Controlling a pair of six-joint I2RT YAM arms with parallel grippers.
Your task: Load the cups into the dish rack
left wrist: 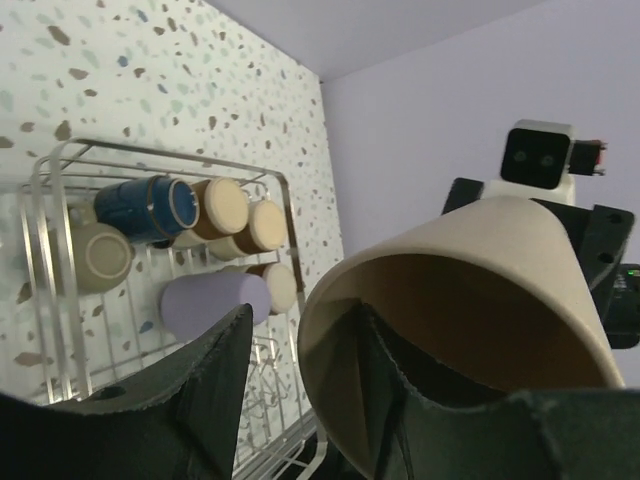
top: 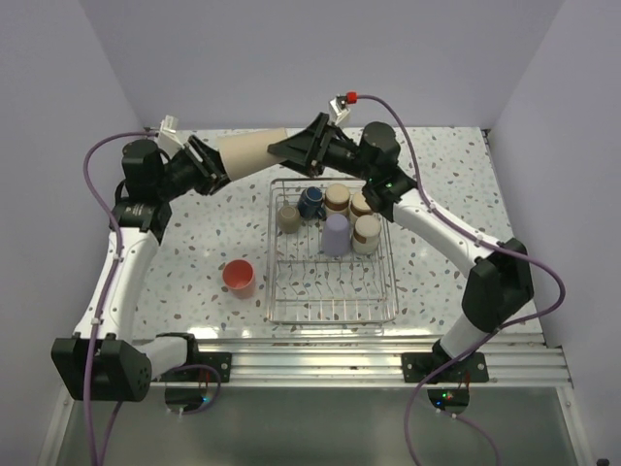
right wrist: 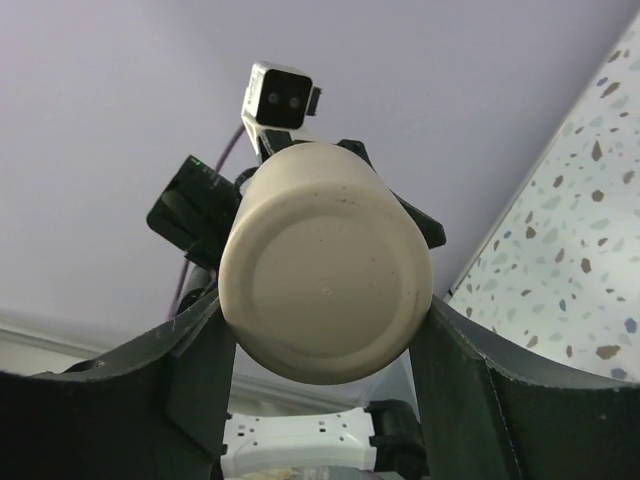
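The tall beige tumbler point(top: 247, 150) hangs level in the air behind the dish rack point(top: 330, 318), between both grippers. My right gripper point(top: 283, 150) is shut on its base end; in the right wrist view both fingers press the sides of the tumbler point(right wrist: 325, 290). My left gripper point(top: 215, 165) is at its mouth, open. In the left wrist view one finger point(left wrist: 380, 380) is inside the tumbler point(left wrist: 470, 250) and the other finger point(left wrist: 215, 370) stands apart from the rim. The rack holds a lavender tumbler point(top: 336, 233), a dark blue mug point(top: 310, 202) and several tan cups point(top: 367, 231). A coral-pink cup point(top: 238, 277) stands on the table left of the rack.
The rack point(left wrist: 50, 170) and its cups lie below the right gripper. Pale lavender walls close in the back and both sides. A metal rail point(top: 320, 361) runs along the near edge.
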